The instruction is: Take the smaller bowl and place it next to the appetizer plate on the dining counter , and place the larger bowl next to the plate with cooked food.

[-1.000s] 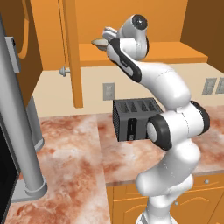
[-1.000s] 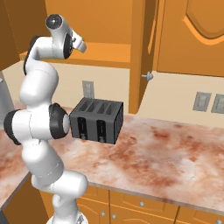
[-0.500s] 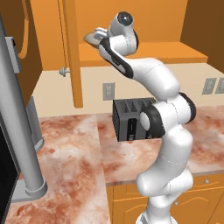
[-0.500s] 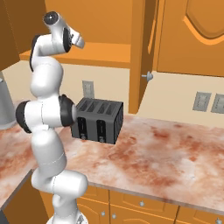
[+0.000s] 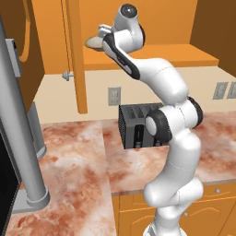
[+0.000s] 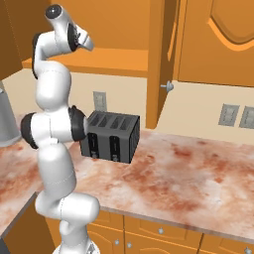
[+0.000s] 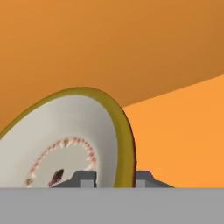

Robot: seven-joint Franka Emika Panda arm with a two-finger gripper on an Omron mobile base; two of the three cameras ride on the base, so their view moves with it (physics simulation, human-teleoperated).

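My arm is raised high, and the pincer [image 7: 113, 177] is clamped on the rim of the smaller bowl [image 7: 72, 142], one finger inside it and one outside. I see the smaller bowl held aloft inside the open orange cabinet [image 5: 152, 27], above the black toaster [image 5: 136, 124] on the marbled desk [image 5: 78, 170].

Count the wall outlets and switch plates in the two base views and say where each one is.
3. One outlet behind the black toaster; two plates side by side on the wall farther right. Others may hide behind the arm.
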